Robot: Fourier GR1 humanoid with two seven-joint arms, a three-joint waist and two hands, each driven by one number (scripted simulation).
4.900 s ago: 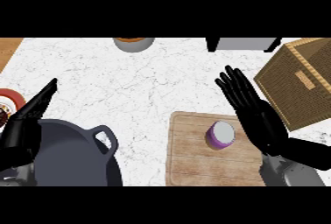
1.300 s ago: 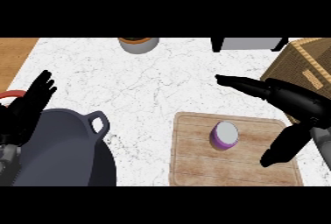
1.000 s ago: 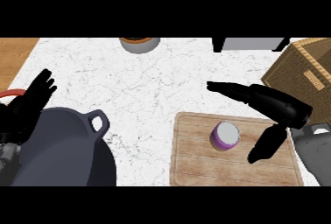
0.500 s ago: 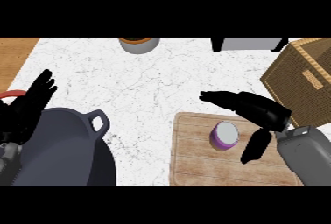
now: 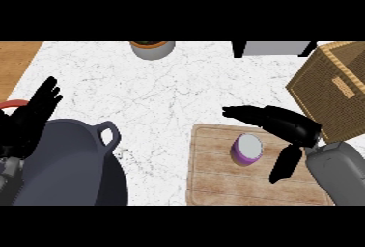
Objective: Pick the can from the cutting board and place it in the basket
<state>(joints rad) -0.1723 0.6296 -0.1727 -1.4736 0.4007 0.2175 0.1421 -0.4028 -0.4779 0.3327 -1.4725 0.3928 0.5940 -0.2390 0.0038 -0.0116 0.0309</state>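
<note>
A purple can (image 5: 247, 148) with a pale top stands upright on the wooden cutting board (image 5: 214, 178) at the counter's (image 5: 178, 91) right side, the board's lower edge cut off by the frame. The robot's right hand (image 5: 285, 126) hangs spread around the can: its fingers reach over the board's top edge just above the can, while the thumb points down just to the can's right. Whether any part of the hand touches the can cannot be made out; it has hold of nothing. The woven basket (image 5: 335, 91) sits at the right edge, partly out of view, its opening partly visible from here. At the left, the robot's left hand (image 5: 35, 108) rests open with fingers up, its lower part in front of a large dark pot (image 5: 64, 169) with a loop handle. A red-rimmed object (image 5: 13, 105) peeks from behind that hand. Along the far edge, a grey pot (image 5: 152, 48) and a grey box-like object (image 5: 274, 48) are both cropped.
</note>
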